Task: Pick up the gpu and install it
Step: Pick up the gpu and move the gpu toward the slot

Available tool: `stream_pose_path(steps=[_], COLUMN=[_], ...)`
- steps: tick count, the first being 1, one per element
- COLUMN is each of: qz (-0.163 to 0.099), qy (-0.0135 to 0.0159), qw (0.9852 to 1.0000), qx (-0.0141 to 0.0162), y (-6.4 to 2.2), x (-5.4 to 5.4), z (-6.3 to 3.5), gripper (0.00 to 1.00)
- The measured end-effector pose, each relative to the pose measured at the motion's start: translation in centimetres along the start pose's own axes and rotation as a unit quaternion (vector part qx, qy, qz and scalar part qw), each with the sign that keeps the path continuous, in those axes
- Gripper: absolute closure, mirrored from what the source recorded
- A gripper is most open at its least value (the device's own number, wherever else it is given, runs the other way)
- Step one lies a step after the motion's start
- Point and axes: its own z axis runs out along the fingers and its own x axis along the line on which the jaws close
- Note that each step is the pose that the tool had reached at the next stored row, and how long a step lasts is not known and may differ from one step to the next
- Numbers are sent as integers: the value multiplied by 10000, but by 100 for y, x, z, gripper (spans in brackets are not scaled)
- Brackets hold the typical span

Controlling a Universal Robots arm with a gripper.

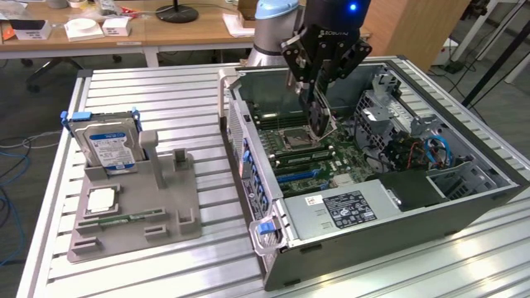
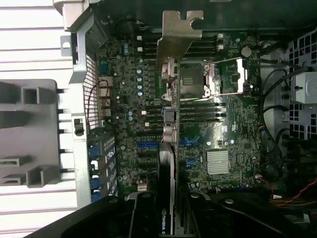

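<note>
Table: slatted metal table (image 1: pixel 166 93); it carries everything below
Holder: gray holder (image 1: pixel 170 233); in the exterior view it sits at nine o'clock from the case, apart from it
Memory stick: green memory stick (image 1: pixel 126 218); flat in the holder's near part
Hard drive: silver hard drive (image 1: pixel 106 141) with a blue label; upright at the holder's far end
Case: open computer case (image 1: pixel 463 186); lies on its side, the motherboard (image 1: pixel 313 162) facing up
Power supply: power supply (image 1: pixel 344 208); at six o'clock from the motherboard
Gpu: the gpu (image 1: pixel 319 118) (image 2: pixel 171 163); hangs on edge inside the case over the motherboard, silvery bracket upright at one end, beside the processor socket (image 1: pixel 296 138); whether it touches the board I cannot tell
Gripper: gripper (image 1: pixel 317 93) (image 2: pixel 171 220); jaws clamped on the gpu's upper edge, at twelve o'clock from the socket
</note>
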Motion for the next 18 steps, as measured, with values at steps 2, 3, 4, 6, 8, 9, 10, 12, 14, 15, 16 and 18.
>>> stream_pose_path(steps=[2,3,4,6,8,9,10,12,14,15,16,18], qz=[0,0,0,1,0,0,0,0,0,0,0,0], qy=[0,0,0,0,0,0,0,0,0,0,0,0], qw=[10000,10000,10000,10000,10000,10000,10000,10000,10000,10000,10000,10000], qx=[0,0,0,0,0,0,0,0,0,0,0,0], y=[1,1,1,2,1,1,2,1,1,1,1,2], x=[-17,-21,-22,-22,-23,-23,-23,-23,-23,-23,-23,-23], z=[0,0,1,1,0,1,1,1,1,1,1,1], gripper=[74,74,74,74,74,74,74,74,74,74,74,74])
